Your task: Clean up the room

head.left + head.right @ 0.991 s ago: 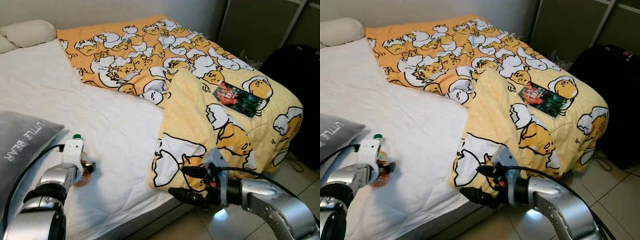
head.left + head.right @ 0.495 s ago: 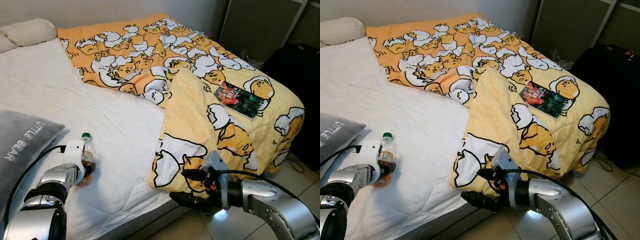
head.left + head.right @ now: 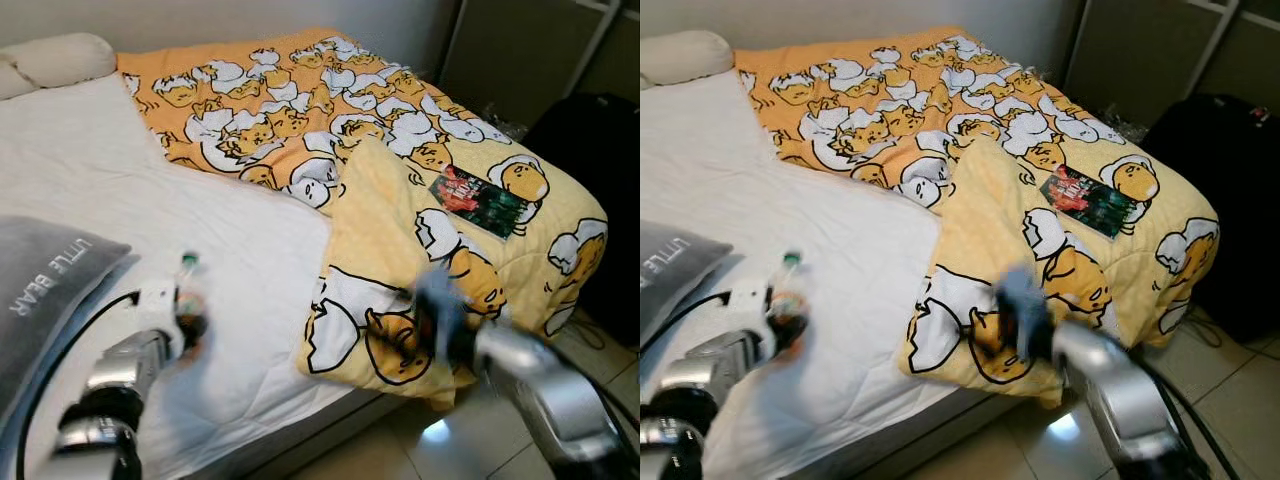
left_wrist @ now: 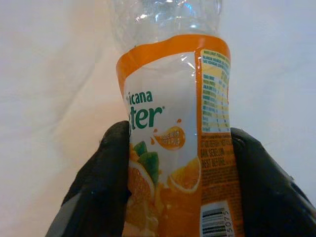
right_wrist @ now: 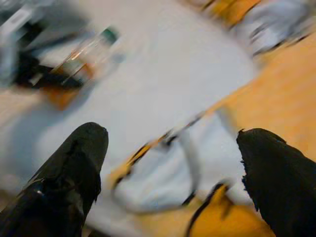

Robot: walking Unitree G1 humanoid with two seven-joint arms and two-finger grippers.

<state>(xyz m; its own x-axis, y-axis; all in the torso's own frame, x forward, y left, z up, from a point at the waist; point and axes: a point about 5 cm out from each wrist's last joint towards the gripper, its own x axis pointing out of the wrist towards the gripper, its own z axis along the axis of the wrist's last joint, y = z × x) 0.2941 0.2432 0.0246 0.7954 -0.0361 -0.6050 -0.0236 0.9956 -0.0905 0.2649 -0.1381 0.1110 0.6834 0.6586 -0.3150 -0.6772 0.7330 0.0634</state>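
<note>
A clear plastic bottle (image 3: 187,292) with an orange label and a green cap stands nearly upright just above the white sheet (image 3: 250,250), beside the grey pillow. My left gripper (image 3: 185,325) is shut on its lower half; in the left wrist view both black fingers (image 4: 101,190) press on the bottle's label (image 4: 177,143). My right gripper (image 3: 440,310) is blurred by motion in front of the folded yellow quilt (image 3: 400,240) at the bed's edge. The right wrist view has its fingers (image 5: 69,173) wide apart, open, with nothing between them.
A grey "LITTLE BEAR" pillow (image 3: 50,280) lies at the left and a pale pillow (image 3: 65,58) at the bed's head. A dark printed booklet (image 3: 477,200) rests on the quilt. A black bag (image 3: 590,150) stands at the right, by the tiled floor (image 3: 440,450).
My left gripper has moved the bottle a little to the right, still nearly upright. My right arm has moved a short way, still in front of the quilt.
</note>
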